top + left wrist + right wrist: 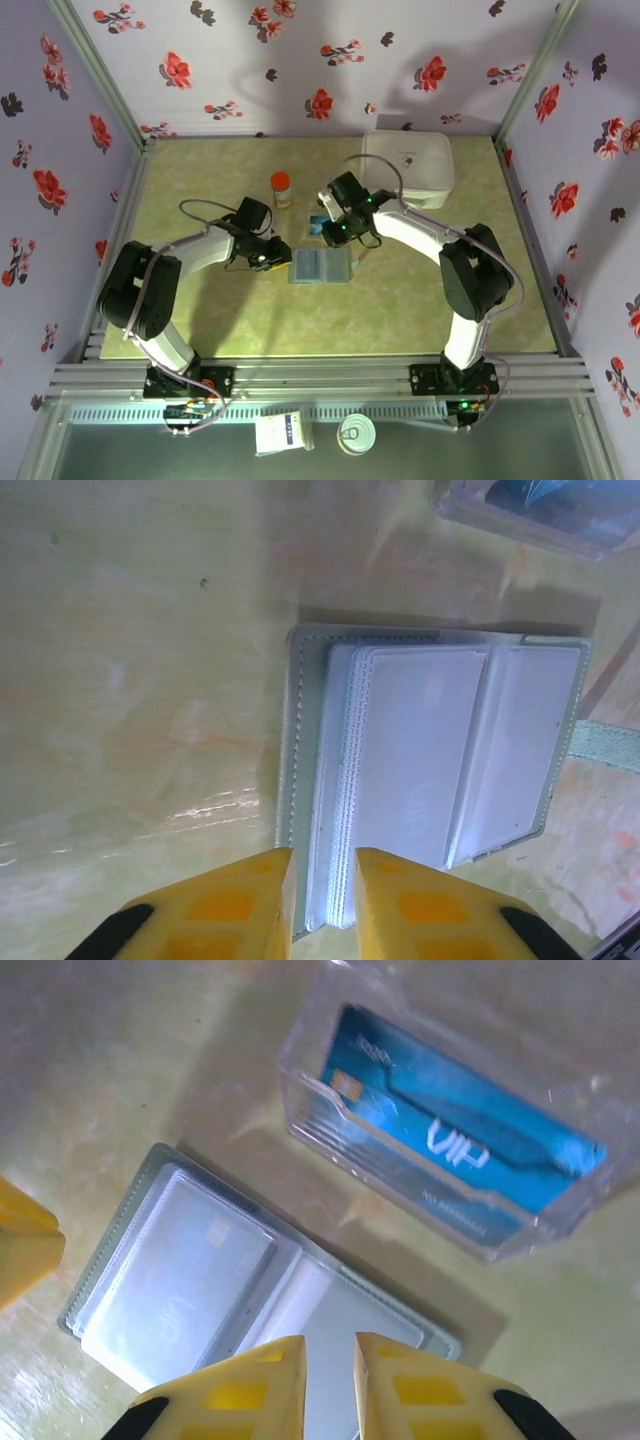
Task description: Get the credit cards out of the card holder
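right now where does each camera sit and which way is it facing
Top external: fixed above and behind the arms, facing down on the table; both arms show whole, left end effector and right end effector by the open card holder.
Left wrist: on the left wrist, facing down at the card holder's stitched edge; its yellow fingers show.
Right wrist: on the right wrist, facing down at the card holder and a clear box with a blue credit card; its yellow fingers show.
Shared: all three see the card holder.
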